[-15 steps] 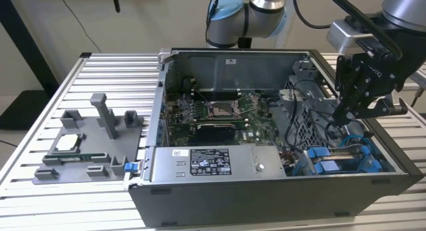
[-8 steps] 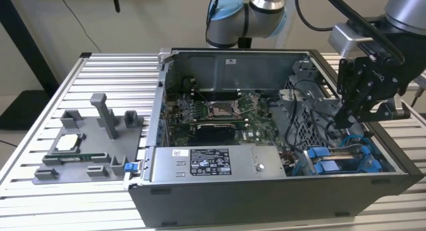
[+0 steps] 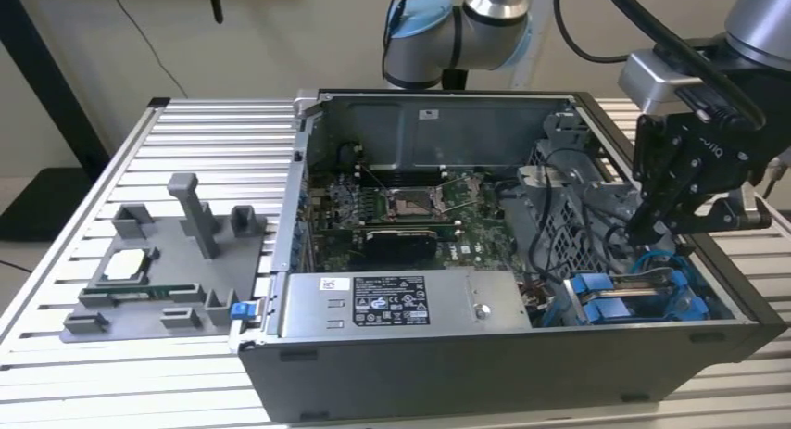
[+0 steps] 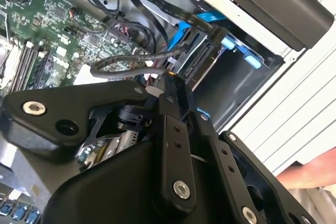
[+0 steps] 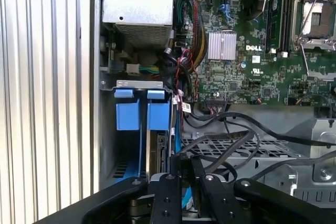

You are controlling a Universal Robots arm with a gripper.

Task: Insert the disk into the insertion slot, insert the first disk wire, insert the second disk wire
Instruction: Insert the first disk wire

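– Gripper (image 3: 646,230), where does it hang?
– Over the end of the open case (image 3: 495,378) at the exterior view's right. It points down, with its tip just above the slot (image 3: 614,309) and its blue tabs.
– Clenched or released?
– Clenched, but I cannot tell whether it grips anything. In both wrist views black wires (image 5: 226,142) loop close round the tip. In the second wrist view one of them runs right up to it, but contact is not clear.
– And the disk?
– In the first wrist view the disk (image 5: 156,153) sits edge-on in the slot. It is a dark slab under one of two blue tabs, just beside the gripper's tip. The bay next to it, under the other tab, shows bare grey wall and a blue rail.
– What lies round about?
– A perforated cage (image 5: 252,148) sits under the wires, and the green board (image 3: 395,211) is in the middle of the case. The labelled supply box (image 3: 395,304) lies along the wall nearest the exterior camera, beside the slot. The case stands on a slatted table (image 3: 198,132). A grey fixture (image 3: 185,225) with small parts lies well apart, at the exterior view's left.
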